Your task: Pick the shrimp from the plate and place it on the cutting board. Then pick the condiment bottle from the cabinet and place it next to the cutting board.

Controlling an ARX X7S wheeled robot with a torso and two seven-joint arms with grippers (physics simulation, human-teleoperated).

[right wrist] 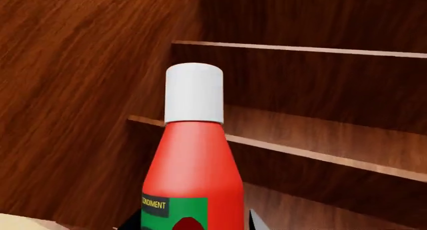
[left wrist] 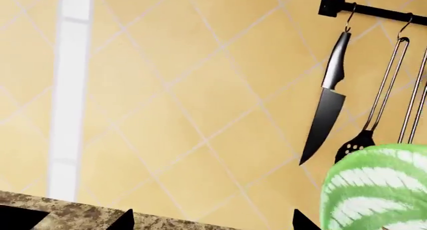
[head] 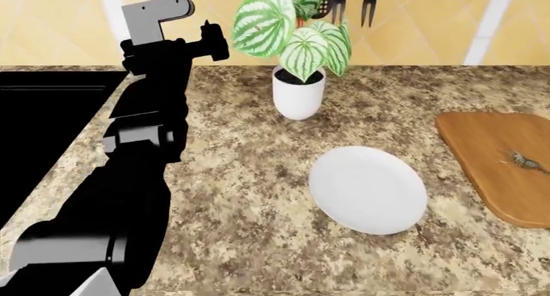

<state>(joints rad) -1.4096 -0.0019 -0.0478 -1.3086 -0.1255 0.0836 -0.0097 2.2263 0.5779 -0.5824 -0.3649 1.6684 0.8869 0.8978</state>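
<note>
Red condiment bottle upright between right gripper fingertips (grasp state unclear), cabinet shelves beyond.

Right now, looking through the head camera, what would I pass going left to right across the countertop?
Black sink → robot's left arm → white plant pot → plate → cutting board → shrimp, lying on the board.
</note>
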